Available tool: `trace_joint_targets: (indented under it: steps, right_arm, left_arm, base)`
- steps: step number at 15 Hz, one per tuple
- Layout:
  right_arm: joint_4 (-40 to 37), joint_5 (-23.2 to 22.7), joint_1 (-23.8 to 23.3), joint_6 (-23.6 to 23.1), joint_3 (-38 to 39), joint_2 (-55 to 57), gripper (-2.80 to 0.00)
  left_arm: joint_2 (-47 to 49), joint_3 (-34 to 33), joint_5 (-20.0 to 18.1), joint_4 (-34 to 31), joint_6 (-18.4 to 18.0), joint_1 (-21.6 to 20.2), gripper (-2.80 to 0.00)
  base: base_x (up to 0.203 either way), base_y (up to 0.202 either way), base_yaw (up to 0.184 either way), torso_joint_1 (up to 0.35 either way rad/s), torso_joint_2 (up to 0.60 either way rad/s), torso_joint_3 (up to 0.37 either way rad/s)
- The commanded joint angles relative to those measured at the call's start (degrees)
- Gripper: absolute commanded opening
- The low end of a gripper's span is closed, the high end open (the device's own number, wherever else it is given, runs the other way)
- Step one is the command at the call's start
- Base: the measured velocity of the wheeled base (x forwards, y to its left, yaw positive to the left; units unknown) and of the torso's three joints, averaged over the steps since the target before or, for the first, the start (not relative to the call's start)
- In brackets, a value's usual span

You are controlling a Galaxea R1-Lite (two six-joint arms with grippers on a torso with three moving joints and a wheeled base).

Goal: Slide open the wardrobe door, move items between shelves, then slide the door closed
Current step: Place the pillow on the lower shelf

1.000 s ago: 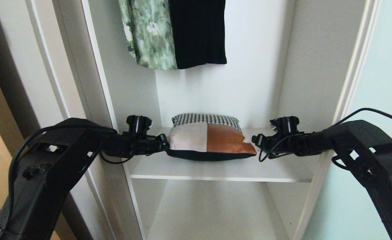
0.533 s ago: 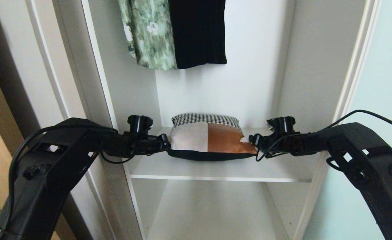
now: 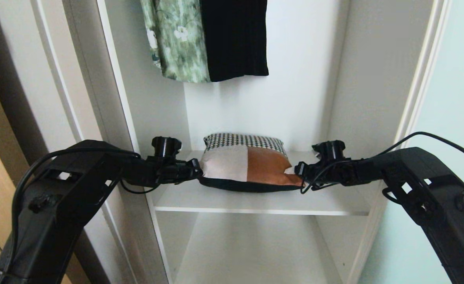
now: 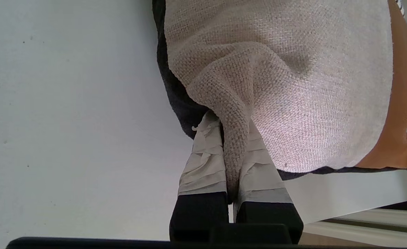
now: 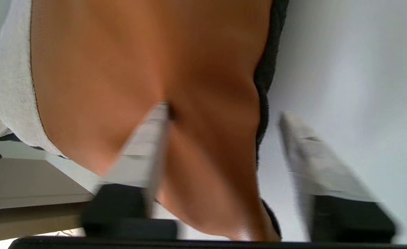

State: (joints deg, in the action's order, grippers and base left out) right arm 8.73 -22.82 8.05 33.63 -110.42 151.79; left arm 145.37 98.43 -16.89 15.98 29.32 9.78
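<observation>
The left end effector [image 4: 234, 152] is clamped on the patchwork cushion's [image 3: 244, 165] off-white corner. The right end effector [image 5: 220, 145] straddles the rust-orange corner, fingers apart. The cushion lies on the white shelf [image 3: 255, 203]; no writing shows.

Cushion [image 3: 247, 165]: houndstooth black-and-white top band, off-white panel left, rust-orange panel right, black underside. Shelf [image 3: 255, 203] plain white. Hanging garments: green floral [image 3: 174, 39], solid black [image 3: 234, 37]. Wall at right pale blue-green.
</observation>
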Motion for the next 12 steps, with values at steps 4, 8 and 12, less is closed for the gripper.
trace_joint_targets:
  steps: [4, 8, 12]
  right_arm:
    - [0.0, -0.2, 0.0, 0.5, 0.2, -0.3, -2.8]
    - [-1.7, -1.8, -0.6, 1.7, 1.9, -3.6, -2.8]
    - [-3.0, -7.0, -0.8, 1.5, 11.7, -12.9, -2.8]
  left_arm:
    - [0.6, 0.0, -0.1, 0.1, 0.4, 0.1, -2.8]
    - [-0.6, -2.0, 1.1, 0.2, 0.1, 1.7, -2.8]
    - [-3.9, -6.4, 6.7, 2.4, 0.2, 3.7, -2.8]
  base:
    - [0.0, 0.0, 0.0, 0.0, 0.0, 0.0]
    - [0.0, 0.0, 0.0, 0.0, 0.0, 0.0]
    - [0.0, 0.0, 0.0, 0.0, 0.0, 0.0]
